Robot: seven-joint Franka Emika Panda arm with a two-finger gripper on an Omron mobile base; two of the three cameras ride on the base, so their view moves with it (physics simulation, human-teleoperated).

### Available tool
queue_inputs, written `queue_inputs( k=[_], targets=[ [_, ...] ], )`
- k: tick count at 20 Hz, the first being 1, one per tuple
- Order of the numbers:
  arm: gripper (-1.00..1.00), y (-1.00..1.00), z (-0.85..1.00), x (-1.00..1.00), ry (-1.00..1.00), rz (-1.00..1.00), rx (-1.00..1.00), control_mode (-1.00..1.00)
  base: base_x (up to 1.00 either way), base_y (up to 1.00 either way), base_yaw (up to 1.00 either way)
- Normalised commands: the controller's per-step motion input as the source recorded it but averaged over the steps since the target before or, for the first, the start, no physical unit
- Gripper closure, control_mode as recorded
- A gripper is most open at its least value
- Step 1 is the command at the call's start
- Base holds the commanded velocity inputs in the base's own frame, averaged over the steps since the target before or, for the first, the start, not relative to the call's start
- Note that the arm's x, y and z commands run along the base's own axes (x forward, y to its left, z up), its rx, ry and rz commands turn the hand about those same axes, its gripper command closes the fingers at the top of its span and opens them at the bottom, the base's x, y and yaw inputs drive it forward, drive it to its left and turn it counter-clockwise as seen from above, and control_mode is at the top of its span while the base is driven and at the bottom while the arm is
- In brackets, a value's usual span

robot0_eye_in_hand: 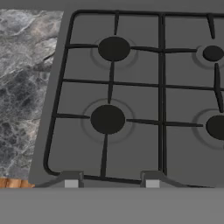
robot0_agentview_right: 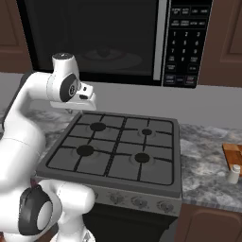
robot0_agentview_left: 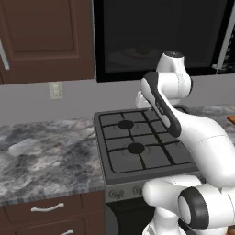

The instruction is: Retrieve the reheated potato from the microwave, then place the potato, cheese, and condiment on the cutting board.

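Potato unseen behind microwave (robot0_agentview_right: pixel 94 42) dark glass.

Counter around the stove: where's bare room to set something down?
The marble counter left of the stove lies bare up to the wall. Right of the stove it is tighter: the condiment stands beside the cutting board at the picture's edge.

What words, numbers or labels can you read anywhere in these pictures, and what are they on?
Nothing is legible.
Microwave keypad panel: white markings on the buttons, too small and blurred to read.
Stove front knobs: no readable marks.
Condiment shaker: no label visible.
Wall outlet: no text.
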Motion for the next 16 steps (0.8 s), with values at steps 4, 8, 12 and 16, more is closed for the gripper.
queue_inputs(
  k=[4,8,12,16],
  targets=[
    [-1.00,0.00,0.00,-0.18,-0.02,0.00,0.00,-1.00,0.00,0.00,0.00],
    [-1.00,-0.22,0.35,-0.46,-0.26,0.00,0.00,-1.00,0.00,0.00,0.00],
    [-1.00,-0.57,0.71,-0.16,-0.34,-0.02,0.00,-1.00,0.00,0.00,0.00],
    [-1.00,-0.77,0.68,0.00,-0.24,-0.07,0.00,-1.00,0.00,0.00,0.00]
  ],
)
